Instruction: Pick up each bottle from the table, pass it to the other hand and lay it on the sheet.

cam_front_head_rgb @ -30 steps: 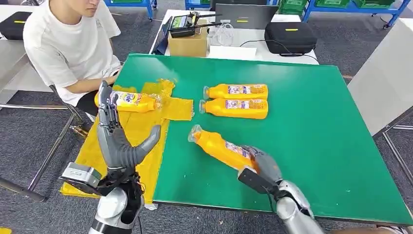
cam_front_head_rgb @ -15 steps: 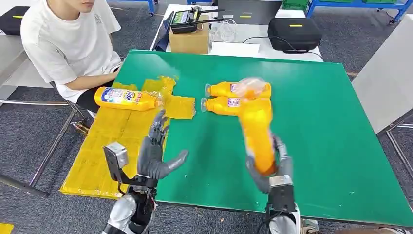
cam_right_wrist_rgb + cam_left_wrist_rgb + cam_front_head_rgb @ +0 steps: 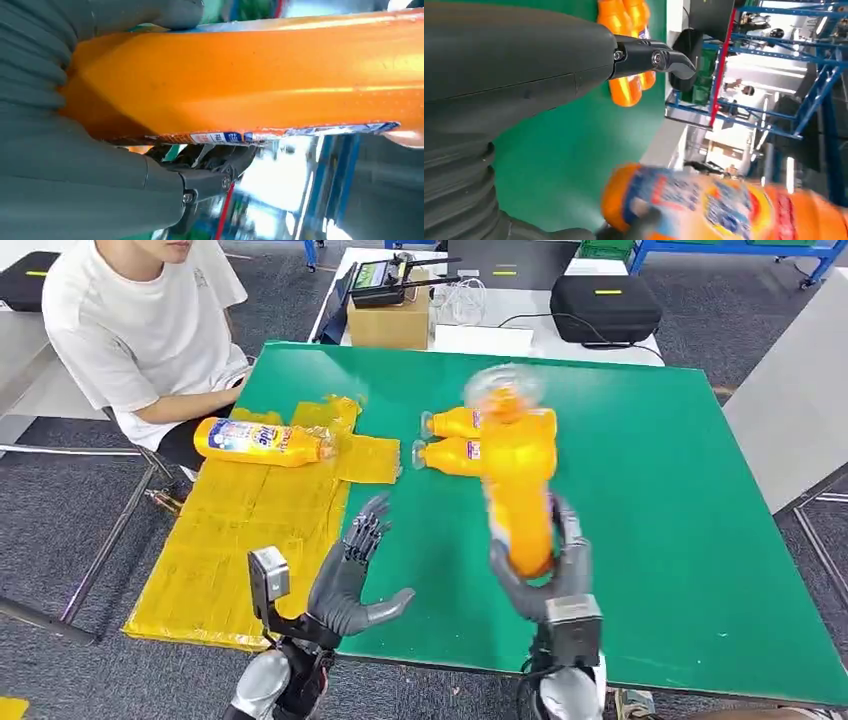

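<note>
Held bottle (image 3: 520,480) is motion-blurred at the cap end, label unreadable from head cam, and it covers part of the two bottles on the table (image 3: 455,440) behind it. In R wrist cam it's a plain orange side w/ a label edge. L wrist cam catches it blurred, close by. Person (image 3: 140,330) sits at far left corner, head cut off by the frame. Cardboard box (image 3: 385,325) and black case (image 3: 605,308) on the white desk beyond the green table (image 3: 680,540). One bottle on the sheet (image 3: 262,441) lies across the yellow sheet (image 3: 240,530). I see right hand (image 3: 545,575) clamped round the bottle's base, bottle near upright above the table. Left hand (image 3: 350,575) is empty, fingers spread, palm facing the bottle, not touching
</note>
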